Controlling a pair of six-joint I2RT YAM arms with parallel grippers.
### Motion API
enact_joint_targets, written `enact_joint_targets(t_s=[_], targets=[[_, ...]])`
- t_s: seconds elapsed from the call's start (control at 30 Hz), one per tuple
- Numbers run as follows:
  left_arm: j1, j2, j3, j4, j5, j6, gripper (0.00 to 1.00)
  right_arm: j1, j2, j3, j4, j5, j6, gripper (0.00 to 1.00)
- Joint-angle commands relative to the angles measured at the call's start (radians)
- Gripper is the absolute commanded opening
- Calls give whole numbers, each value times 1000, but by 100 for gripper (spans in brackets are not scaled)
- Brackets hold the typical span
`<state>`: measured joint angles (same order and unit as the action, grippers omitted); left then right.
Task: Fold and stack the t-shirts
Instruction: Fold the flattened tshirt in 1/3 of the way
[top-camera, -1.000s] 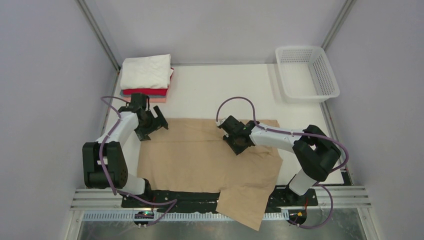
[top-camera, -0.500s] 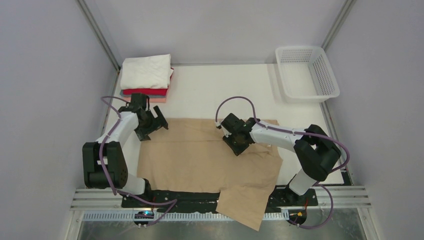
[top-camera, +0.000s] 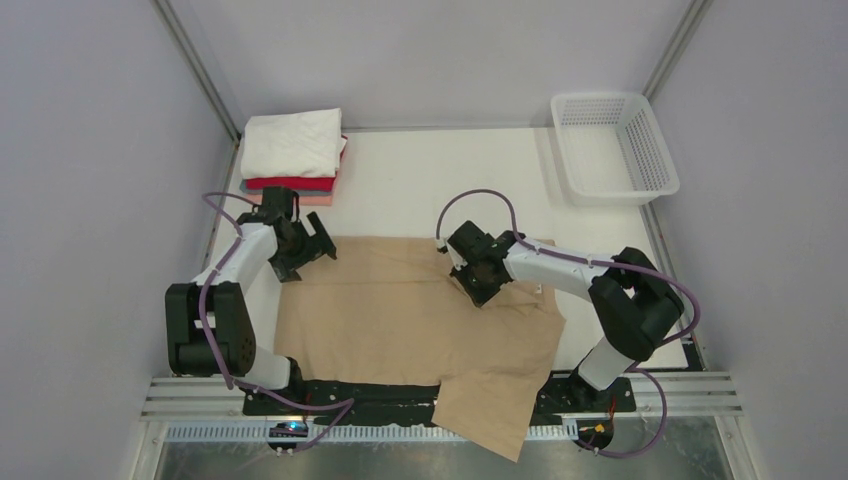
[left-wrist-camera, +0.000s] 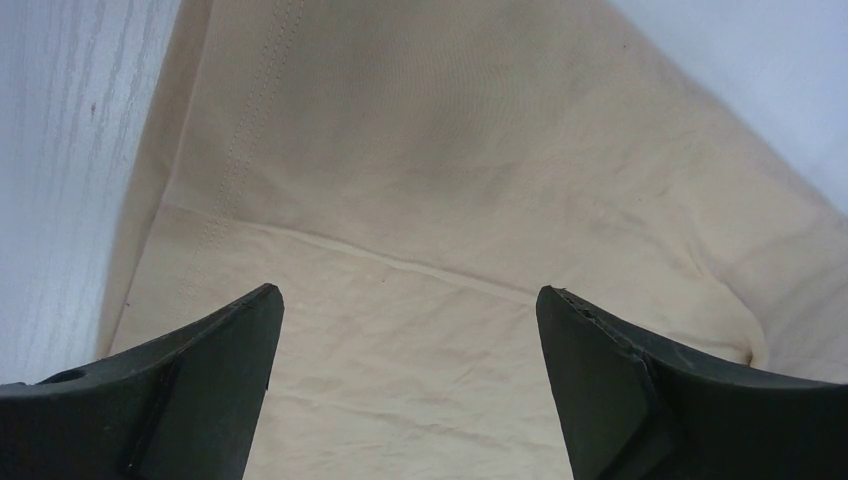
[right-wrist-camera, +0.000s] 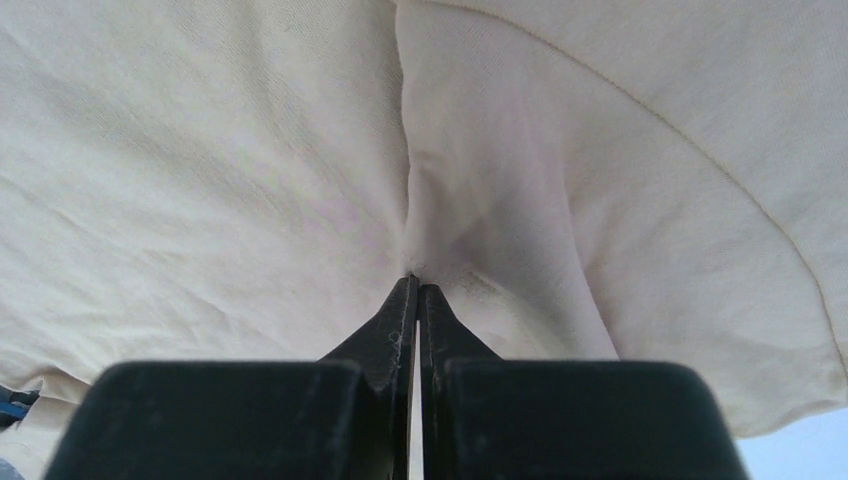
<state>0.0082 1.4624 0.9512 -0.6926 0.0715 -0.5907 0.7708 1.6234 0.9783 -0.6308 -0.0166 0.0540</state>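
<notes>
A tan t-shirt (top-camera: 400, 320) lies spread flat across the middle of the table, one corner hanging over the near edge. My right gripper (top-camera: 485, 290) (right-wrist-camera: 417, 280) is shut on a pinched ridge of the tan t-shirt (right-wrist-camera: 250, 180) near its far right part; cloth bunches at the fingertips. At the shirt's far left corner my left gripper (top-camera: 312, 252) (left-wrist-camera: 405, 295) stands open just above the tan t-shirt (left-wrist-camera: 420, 200), nothing between its fingers. Folded t-shirts are stacked at the far left: white (top-camera: 292, 142) on top, red (top-camera: 290, 184) and pink (top-camera: 318, 199) below.
A white mesh basket (top-camera: 603, 97) stands at the far right corner. Bare white table (top-camera: 450, 170) lies between the stack and the basket. Grey walls close in left and right.
My right gripper has closed on the tan cloth and shifted slightly right. The left arm has not moved.
</notes>
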Motion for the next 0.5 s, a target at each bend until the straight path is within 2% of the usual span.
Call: enact_joint_targets(t_s=[0.0,0.27,0.47], targets=[[2,5,29,10,-11,17,100,-1,-22,55,-24,-17,-14,5],[2,10,29,10,-10,15,100,-1,-82,85,-113,-265,79,5],[2,10,36,1,-12,17,100,-1,-63,79,-62,-476,196,8]])
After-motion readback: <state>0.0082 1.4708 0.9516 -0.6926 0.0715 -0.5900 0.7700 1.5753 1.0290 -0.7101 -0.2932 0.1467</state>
